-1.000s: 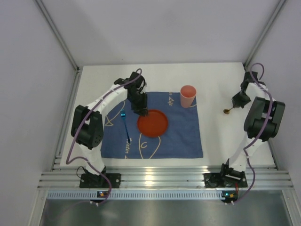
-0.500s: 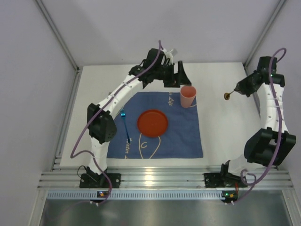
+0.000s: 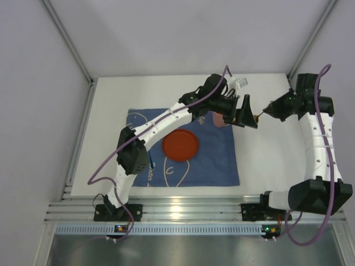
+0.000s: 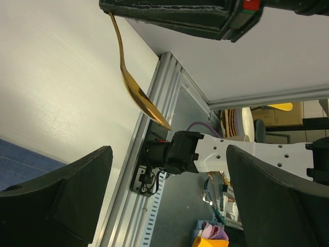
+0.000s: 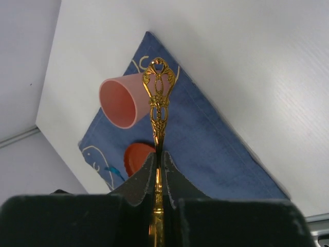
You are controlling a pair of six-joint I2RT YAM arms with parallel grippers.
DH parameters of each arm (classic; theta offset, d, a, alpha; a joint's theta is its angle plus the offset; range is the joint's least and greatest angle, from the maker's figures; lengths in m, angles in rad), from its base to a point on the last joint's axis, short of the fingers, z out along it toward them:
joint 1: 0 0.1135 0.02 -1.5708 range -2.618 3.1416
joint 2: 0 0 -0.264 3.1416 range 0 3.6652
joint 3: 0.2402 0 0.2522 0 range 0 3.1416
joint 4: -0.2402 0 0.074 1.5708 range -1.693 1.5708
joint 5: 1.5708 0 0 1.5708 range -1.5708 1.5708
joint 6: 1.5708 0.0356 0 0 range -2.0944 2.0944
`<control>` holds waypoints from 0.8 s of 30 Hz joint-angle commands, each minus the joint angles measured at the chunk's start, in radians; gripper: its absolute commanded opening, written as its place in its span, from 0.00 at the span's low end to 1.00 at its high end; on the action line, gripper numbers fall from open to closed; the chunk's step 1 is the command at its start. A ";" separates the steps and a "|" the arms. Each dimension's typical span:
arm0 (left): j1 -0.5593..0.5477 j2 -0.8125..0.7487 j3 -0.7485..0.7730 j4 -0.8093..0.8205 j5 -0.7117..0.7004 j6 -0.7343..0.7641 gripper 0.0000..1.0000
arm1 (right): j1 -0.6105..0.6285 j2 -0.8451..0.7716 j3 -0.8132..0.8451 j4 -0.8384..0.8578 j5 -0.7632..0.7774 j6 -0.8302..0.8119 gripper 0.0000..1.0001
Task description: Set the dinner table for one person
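My right gripper (image 3: 267, 109) is shut on a gold spoon (image 5: 160, 98), held in the air over the white dinner table (image 3: 111, 111). The ornate handle end sticks out past the fingertips (image 5: 146, 172). My left gripper (image 3: 248, 116) is open and reaches across to the right, just left of the spoon and apart from it. In the left wrist view the spoon (image 4: 134, 87) hangs from the right gripper's black fingers (image 4: 169, 15), above and beyond my open left gripper (image 4: 169, 152). A red plate (image 3: 180, 146) lies on the blue cloth (image 3: 205, 163). The pink cup (image 5: 119, 103) stands at the cloth's far corner.
A blue utensil (image 5: 113, 170) lies on the cloth left of the plate, mostly under the left arm in the top view. Grey walls close in the table on three sides. A slotted aluminium rail (image 3: 183, 208) runs along the near edge.
The left gripper left the plate, opened, and swung right past the cup. The right arm lifted the spoon from near the table and brought it left toward the left gripper.
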 commanded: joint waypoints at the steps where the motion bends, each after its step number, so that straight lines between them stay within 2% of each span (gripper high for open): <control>1: -0.001 -0.073 -0.036 0.019 -0.025 0.025 0.96 | 0.033 -0.067 -0.008 -0.004 -0.034 0.043 0.00; 12: -0.040 -0.144 -0.134 0.022 -0.102 0.050 0.79 | 0.188 -0.160 -0.043 -0.044 -0.020 0.103 0.00; 15: -0.044 -0.153 -0.142 0.024 -0.105 0.051 0.65 | 0.215 -0.178 -0.060 -0.047 -0.011 0.109 0.00; 16: -0.044 -0.156 -0.148 0.024 -0.105 0.053 0.56 | 0.223 -0.181 -0.065 -0.047 -0.011 0.110 0.00; 19: -0.046 -0.167 -0.159 0.021 -0.109 0.057 0.44 | 0.251 -0.181 -0.073 -0.050 0.003 0.113 0.00; 21: -0.044 -0.170 -0.159 0.015 -0.109 0.064 0.25 | 0.261 -0.183 -0.076 -0.050 0.011 0.110 0.00; 23: -0.044 -0.170 -0.154 -0.001 -0.117 0.071 0.00 | 0.264 -0.173 -0.071 -0.048 0.015 0.107 0.00; 24: -0.044 -0.175 -0.152 -0.007 -0.120 0.076 0.00 | 0.263 -0.169 -0.060 -0.048 0.017 0.106 0.00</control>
